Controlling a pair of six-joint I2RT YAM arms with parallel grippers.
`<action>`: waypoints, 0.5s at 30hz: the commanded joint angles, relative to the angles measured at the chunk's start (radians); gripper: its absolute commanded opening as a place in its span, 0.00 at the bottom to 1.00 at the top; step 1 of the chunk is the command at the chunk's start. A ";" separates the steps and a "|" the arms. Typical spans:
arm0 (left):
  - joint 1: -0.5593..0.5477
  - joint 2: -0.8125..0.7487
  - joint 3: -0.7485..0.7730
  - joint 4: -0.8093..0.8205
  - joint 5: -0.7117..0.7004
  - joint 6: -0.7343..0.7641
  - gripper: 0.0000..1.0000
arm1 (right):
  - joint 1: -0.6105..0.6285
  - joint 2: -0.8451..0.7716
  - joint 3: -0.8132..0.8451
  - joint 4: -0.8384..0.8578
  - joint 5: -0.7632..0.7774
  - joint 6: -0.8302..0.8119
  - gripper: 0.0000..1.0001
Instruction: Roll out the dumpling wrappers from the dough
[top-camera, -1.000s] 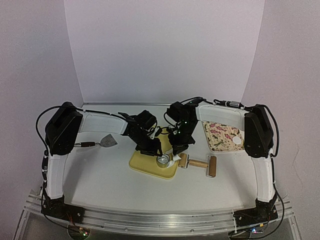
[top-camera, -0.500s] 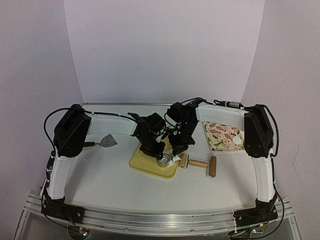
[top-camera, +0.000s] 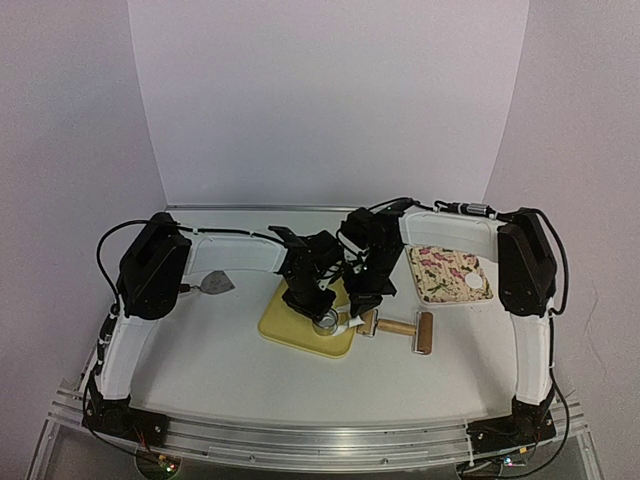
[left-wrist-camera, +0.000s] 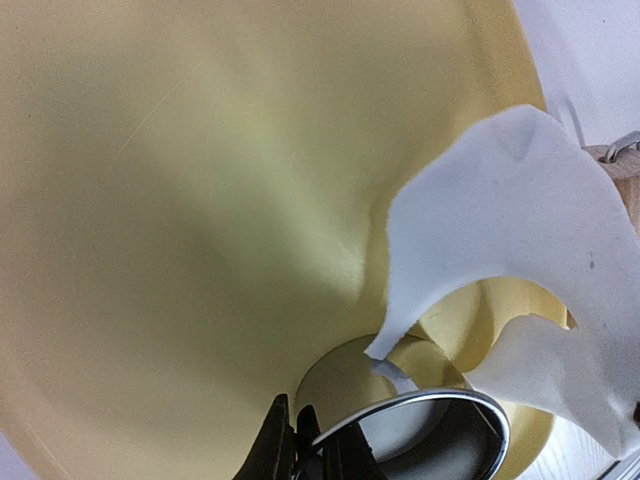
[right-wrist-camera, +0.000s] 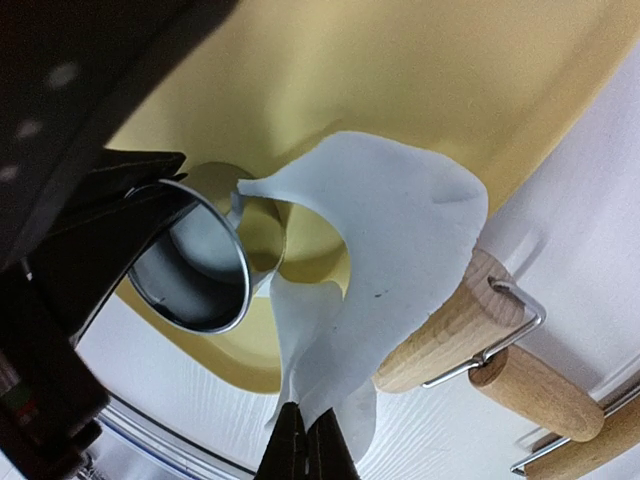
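1. At the near edge of the table (top-camera: 200, 370), the left arm (top-camera: 120, 340) and right arm (top-camera: 530, 345) rise from their bases. Each bends at a high elbow and sends its forearm inward, so the two wrists meet at mid-table.
2. A wooden rolling pin (top-camera: 398, 328) lies just right of a yellow cutting board (top-camera: 290, 330), one roller head against the board's right edge.
3. The left gripper (left-wrist-camera: 292, 448) points steeply down over the board's near right corner. Its fingers are pinched on the rim of a shiny ring cutter (top-camera: 327, 321). Whether the cutter touches the board cannot be told.
4. Just beside it, the right gripper (right-wrist-camera: 305, 440) also angles downward, its fingers closed tight on the edge of a thin white dough sheet (right-wrist-camera: 400, 240). The sheet is lifted off the board and curls, with a round gap cut in it. One pointed tip reaches the cutter's rim, and its far side hangs by the rolling pin's roller.
5. The two wrists crowd together above the board, hiding most of the sheet from the overhead camera.
6. Farther back on the right, under the right forearm, sits a flower-patterned tray (top-camera: 440, 262). One finished dumpling wrapper (top-camera: 474, 282), a small white disc, lies flat near its right edge.
7. On the left, a metal scraper (top-camera: 216, 283) rests on the table below the left forearm, well apart from the board.
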 joint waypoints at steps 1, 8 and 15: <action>-0.018 0.033 0.071 -0.051 -0.035 0.023 0.07 | 0.007 -0.084 -0.023 -0.011 -0.051 0.041 0.00; -0.024 0.052 0.088 -0.071 -0.064 0.024 0.07 | 0.008 -0.121 -0.064 -0.021 -0.097 0.064 0.00; -0.026 0.059 0.089 -0.081 -0.079 0.019 0.07 | 0.007 -0.174 -0.099 -0.033 -0.140 0.095 0.00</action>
